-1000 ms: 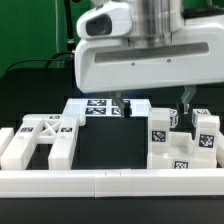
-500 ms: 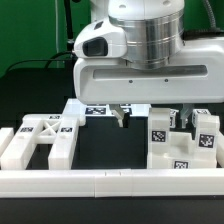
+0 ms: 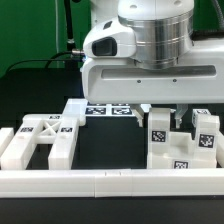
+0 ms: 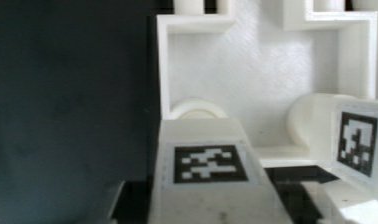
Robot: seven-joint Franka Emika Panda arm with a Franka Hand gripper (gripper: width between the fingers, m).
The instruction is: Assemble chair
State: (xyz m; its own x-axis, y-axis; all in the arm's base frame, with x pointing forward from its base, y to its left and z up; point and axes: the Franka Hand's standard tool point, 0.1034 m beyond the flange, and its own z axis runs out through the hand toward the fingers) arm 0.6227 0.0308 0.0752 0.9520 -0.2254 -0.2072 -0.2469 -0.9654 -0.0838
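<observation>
Closest in, the border rail (image 3: pixel 110 182) runs along the front. Behind it are the chair parts: the flat frame (image 3: pixel 40 140) at about 8 o'clock from the gripper (image 3: pixel 161 116), and the blocky seat (image 3: pixel 185 150) at 5 o'clock. The gripper is right at the seat's tagged post (image 3: pixel 159 124). Jaws look closed on it, the post clamped. It's hard chunky plastic, so I'd guess light, stiff and a bit slick; pinch flat opposite faces. Farthest back lies the marker board (image 3: pixel 105 110).

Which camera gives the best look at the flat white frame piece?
The exterior view: the flat frame lies whole and unobstructed at that view's left. The wrist view is too close to tell whether it appears.
</observation>
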